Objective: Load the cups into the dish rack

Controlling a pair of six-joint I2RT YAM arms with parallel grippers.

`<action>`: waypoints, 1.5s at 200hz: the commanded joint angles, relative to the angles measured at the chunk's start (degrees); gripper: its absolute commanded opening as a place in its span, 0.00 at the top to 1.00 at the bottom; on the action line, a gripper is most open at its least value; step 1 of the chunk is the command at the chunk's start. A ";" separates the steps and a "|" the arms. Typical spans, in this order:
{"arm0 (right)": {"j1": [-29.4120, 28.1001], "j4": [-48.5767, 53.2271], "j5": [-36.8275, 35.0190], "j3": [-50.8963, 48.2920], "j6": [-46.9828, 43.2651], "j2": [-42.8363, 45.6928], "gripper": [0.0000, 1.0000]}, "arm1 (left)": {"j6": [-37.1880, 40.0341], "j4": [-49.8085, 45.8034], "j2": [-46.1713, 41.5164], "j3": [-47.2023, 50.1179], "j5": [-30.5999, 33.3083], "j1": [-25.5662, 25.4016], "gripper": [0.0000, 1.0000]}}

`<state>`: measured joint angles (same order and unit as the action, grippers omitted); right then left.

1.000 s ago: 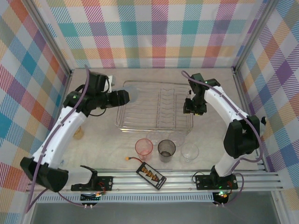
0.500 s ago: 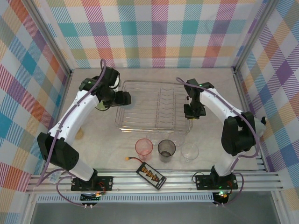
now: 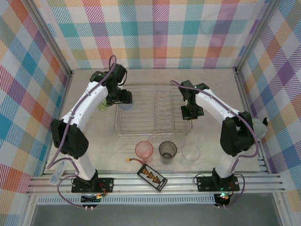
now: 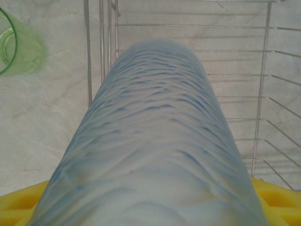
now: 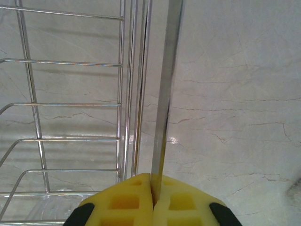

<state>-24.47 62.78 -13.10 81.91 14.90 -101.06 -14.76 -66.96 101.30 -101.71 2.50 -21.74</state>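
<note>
Right gripper (image 5: 153, 190) has just snapped shut on the thin steel rim wire (image 5: 165, 84) at the right side of the rectangular chrome-wire dish rack (image 3: 150, 133). A sec ago its yellow pads (image 5: 181, 202) were still apart there. Since then the dish rack has slid a bit to the left on the pale marble-look table top (image 3: 106, 146), so I reckon this arm is steadying or nudging the rack, not fetching a cup.

Left gripper (image 3: 124, 99) is clamped round a frosted blue ribbed plastic tumbler (image 4: 155, 132). It was at the rack's far-left corner a sec ago too, but the arm has swung round behind it. The blue tumbler now points down at the rack floor, just inside the left rim wires. To me that means the first cup is abt to go in. None is loaded yet, as far as I can see.

Just left of the rack, outside it, sits a translucent green cup (image 4: 19, 44). In front of the rack, apart from it, stand a pink-red translucent tumbler (image 3: 145, 148), a smoky grey tumbler (image 3: 167, 149) and a clear tumbler (image 3: 191, 152). Nearer than those lies a black rectangular battery pack (image 3: 152, 176) w/ orange connectors.

Brands, labels, writing: none I can read on cups, rack or pack.
</note>
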 commanded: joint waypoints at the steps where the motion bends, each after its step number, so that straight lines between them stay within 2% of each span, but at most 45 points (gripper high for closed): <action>1: -0.76 2.35 -1.97 -1.98 -3.75 -2.23 0.96 | 1.26 -4.00 3.75 -4.70 2.39 -0.32 1.00; 70: -0.76 3.78 -3.40 -2.10 -6.04 -3.25 0.96 | 3.80 -12.58 18.40 -21.00 5.21 -0.32 1.00; 113: -0.74 4.77 -4.61 -1.68 -6.48 -3.00 0.94 | 5.34 -13.02 22.94 -25.21 7.69 -0.16 1.00; 157: -0.76 5.60 -4.44 -0.84 -6.47 -2.66 0.88 | 5.97 -13.33 26.27 -27.97 4.24 0.11 1.00; 193: -0.77 5.94 -4.03 -0.73 -6.56 -2.60 0.82 | 5.45 -13.00 27.03 -28.45 -1.25 1.24 1.00; 215: -0.76 6.03 -3.95 -0.76 -6.55 -2.40 0.76 | 5.36 -13.36 27.53 -28.67 -1.87 1.74 1.00; 229: -0.76 5.96 -3.85 -0.65 -6.38 -1.98 0.70 | 5.36 -13.55 27.64 -28.72 -1.62 2.03 0.91; 240: -0.76 5.54 -3.99 -0.77 -6.14 -1.40 0.65 | 5.45 -13.46 27.78 -28.72 -1.14 2.14 0.78; 247: -0.76 5.36 -4.12 -0.78 -5.94 -1.02 0.64 | 5.61 -13.33 27.86 -28.72 -0.64 2.22 0.73; 282: -0.76 4.62 -3.46 -0.67 -5.78 0.67 0.60 | 6.30 -12.85 28.49 -28.95 1.38 2.48 0.58; 300: -0.76 4.11 -3.07 -0.63 -5.38 1.72 0.59 | 6.41 -12.78 28.90 -29.24 1.76 2.66 0.56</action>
<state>-24.77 65.65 -18.13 81.76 9.39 -102.13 -9.34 -78.13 128.97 -129.12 3.01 -19.84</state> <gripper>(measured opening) 0.407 0.696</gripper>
